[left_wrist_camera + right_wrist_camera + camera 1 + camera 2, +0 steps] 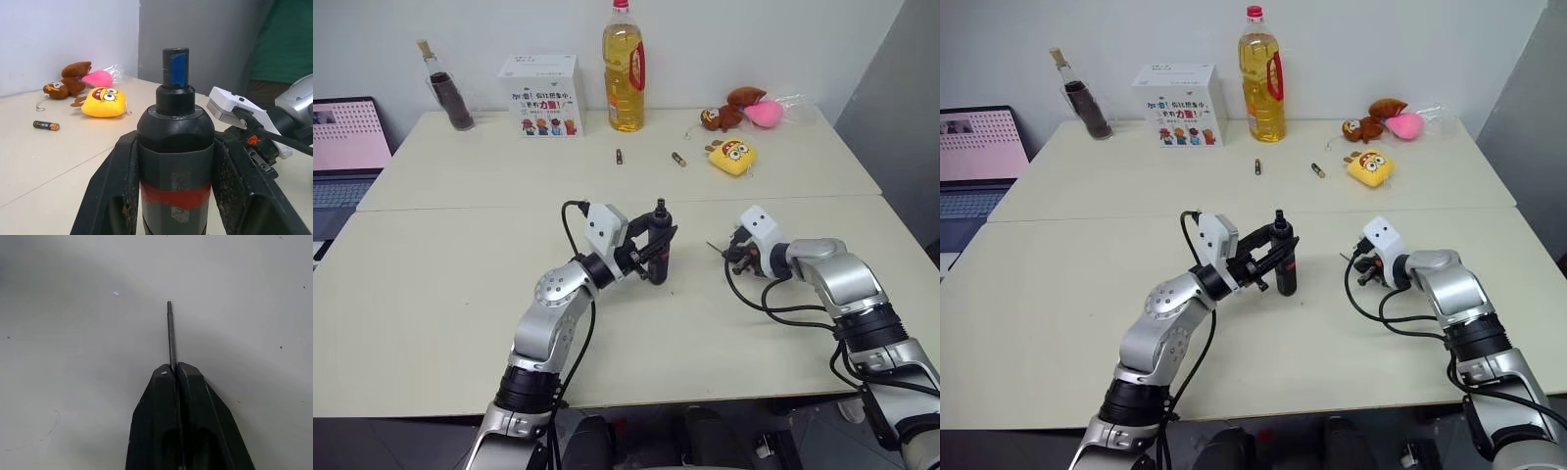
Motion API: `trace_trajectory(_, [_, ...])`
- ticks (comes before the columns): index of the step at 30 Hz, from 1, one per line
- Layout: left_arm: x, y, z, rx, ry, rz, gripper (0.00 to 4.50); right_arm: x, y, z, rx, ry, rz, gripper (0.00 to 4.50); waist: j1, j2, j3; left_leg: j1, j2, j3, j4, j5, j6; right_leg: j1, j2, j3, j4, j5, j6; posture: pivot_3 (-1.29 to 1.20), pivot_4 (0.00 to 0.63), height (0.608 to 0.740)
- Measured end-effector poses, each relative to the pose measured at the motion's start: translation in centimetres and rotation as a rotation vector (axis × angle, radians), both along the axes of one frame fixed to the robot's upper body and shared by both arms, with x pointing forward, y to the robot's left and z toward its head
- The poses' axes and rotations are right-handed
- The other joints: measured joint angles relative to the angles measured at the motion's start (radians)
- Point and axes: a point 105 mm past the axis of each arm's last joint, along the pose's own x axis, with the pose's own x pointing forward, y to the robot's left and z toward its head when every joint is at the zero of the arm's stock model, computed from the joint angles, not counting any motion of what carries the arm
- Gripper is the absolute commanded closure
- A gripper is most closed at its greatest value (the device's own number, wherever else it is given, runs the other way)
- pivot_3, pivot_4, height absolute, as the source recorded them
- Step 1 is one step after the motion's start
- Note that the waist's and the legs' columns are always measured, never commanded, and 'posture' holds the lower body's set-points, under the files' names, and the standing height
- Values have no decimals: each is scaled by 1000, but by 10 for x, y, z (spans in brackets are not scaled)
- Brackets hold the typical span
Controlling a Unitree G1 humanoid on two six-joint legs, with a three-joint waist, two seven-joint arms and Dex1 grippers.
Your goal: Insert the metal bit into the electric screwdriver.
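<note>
Right gripper, low at centre-right of the head view, is pinched on the bit, a stiff, light, slick-looking needle best held near its rear as now, leaving the front free; left gripper, mid-frame, clamps the screwdriver by its rigid body, chuck up, well above the tabletop. Right wrist view shows the bit jutting straight from between the fingertips, barely visible from the head; left wrist view shows the chuck side-on.

An office-like test room; two plain cream tables pushed together against a bare white wall, an open laptop at nine o'clock. At twelve o'clock, props: an oil bottle, a printed box, plush toys.
</note>
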Motion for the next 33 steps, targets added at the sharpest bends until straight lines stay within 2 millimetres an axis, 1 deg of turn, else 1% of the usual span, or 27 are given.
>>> trace_trajectory(7, [-3, 4, 0, 18, 0, 10, 2858, 0, -2, 3, 33, 14, -26, 4464, 0, -1, -2, 0, 0, 0, 0, 0, 0, 0, 0, 0, 0, 0, 0, 0, 150, 740])
trace_trajectory(9, [-5, 5, 1, 34, -4, 3, 2858, -3, -3, 8, 61, 47, -37, 4464, 0, 0, -2, -1, 0, 0, 0, 0, 0, -1, 0, 0, -1, 0, 0, 0, 150, 740])
trace_trajectory(11, [-6, 7, 2, 47, -4, -4, 2858, -1, -6, 25, 111, 57, -66, 4464, -3, 1, -1, -1, 0, 0, -1, 0, 0, -2, 0, 2, 0, 0, 0, 0, 150, 740])
trace_trajectory(12, [-6, 8, 2, 48, -2, -6, 2858, 2, -7, 40, 140, 33, -79, 4464, -4, 2, 0, -1, 0, -1, -1, 0, 0, -2, 0, 2, 0, 0, 0, 0, 150, 740])
trace_trajectory(14, [-6, 8, 2, 47, 1, -6, 2858, 8, -6, 75, 204, -39, -91, 4464, -5, 2, 0, -1, 0, -1, -1, 0, 0, -2, 1, 1, -1, 0, 0, 0, 150, 740])
trace_trajectory(17, [-4, 8, 3, 46, 7, -9, 2858, 14, 1, 119, 367, -147, -111, 4464, -4, 2, 0, -2, 0, 0, -2, 0, 0, -2, 2, 1, -1, 0, -1, 0, 150, 740])
trace_trajectory(19, [-3, 7, 4, 44, 10, -10, 2858, 14, 7, 137, 442, -204, -107, 4464, -3, 2, 0, -2, 0, 0, -2, 0, 0, -2, 2, 1, -2, 0, -1, 0, 150, 740])
trace_trajectory(22, [-3, 7, 3, 38, 13, -9, 2858, 9, 19, 149, 518, -266, -98, 4464, -3, 2, 0, -2, 1, -1, -2, 0, 0, -2, 2, 1, -2, 0, -1, 0, 150, 740])
trace_trajectory(25, [1, 6, 4, 24, 19, 1, 2858, -4, 43, 162, 599, -315, -21, 4464, -3, 2, 0, -2, 1, -1, -2, 0, 0, -2, 2, 1, -1, 0, -1, 0, 150, 740])
trace_trajectory(27, [2, 4, 4, 15, 23, 3, 2858, -14, 53, 174, 631, -360, 28, 4464, -1, 2, 0, -3, 1, -1, -2, 0, 0, -2, 1, 0, -1, 0, -1, 0, 150, 740])
trace_trajectory(30, [5, 2, 7, -7, 28, 13, 2858, -26, 58, 191, 691, -425, 68, 4464, -1, 2, 0, -3, 1, -2, -2, 0, 0, -2, 0, 0, -2, 0, -1, 0, 150, 740])
trace_trajectory(33, [8, 1, 11, -21, 21, 19, 2858, -29, 57, 199, 718, -472, 50, 4464, 0, 3, 0, -3, 1, -1, -2, 0, 0, -2, 0, 0, -2, 0, -1, 0, 150, 740])
